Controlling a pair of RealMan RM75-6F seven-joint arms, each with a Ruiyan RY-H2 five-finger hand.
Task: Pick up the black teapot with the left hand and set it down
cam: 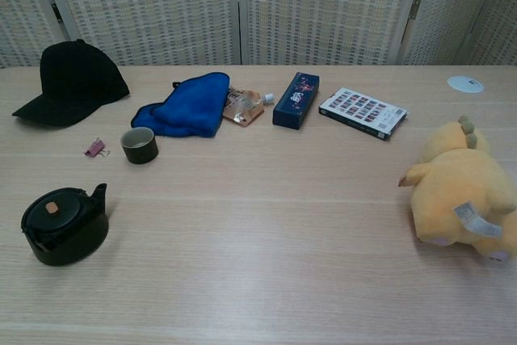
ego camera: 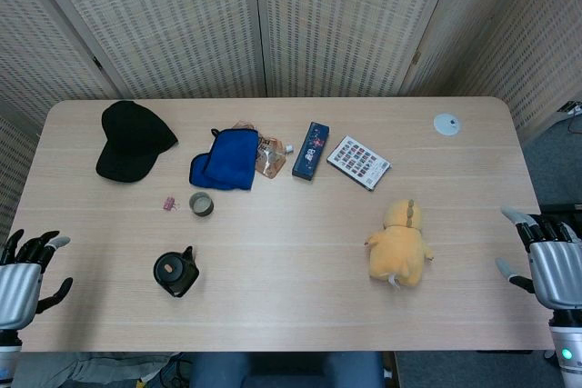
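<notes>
My left hand hangs off the bench edge, fingers spread and empty, ready to reach the black teapot standing upright nearby at front left, while my right hand idles open and empty far right.

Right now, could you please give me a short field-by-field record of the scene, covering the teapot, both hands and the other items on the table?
teapot: black teapot upright on table, lid on, untouched
left hand: left hand open at table's left edge, apart from teapot
right hand: right hand open at right edge, holding nothing
near teapot: small cup, pink clip
far side: black cap, blue cloth, dark box, patterned box
right side: yellow plush toy
</notes>
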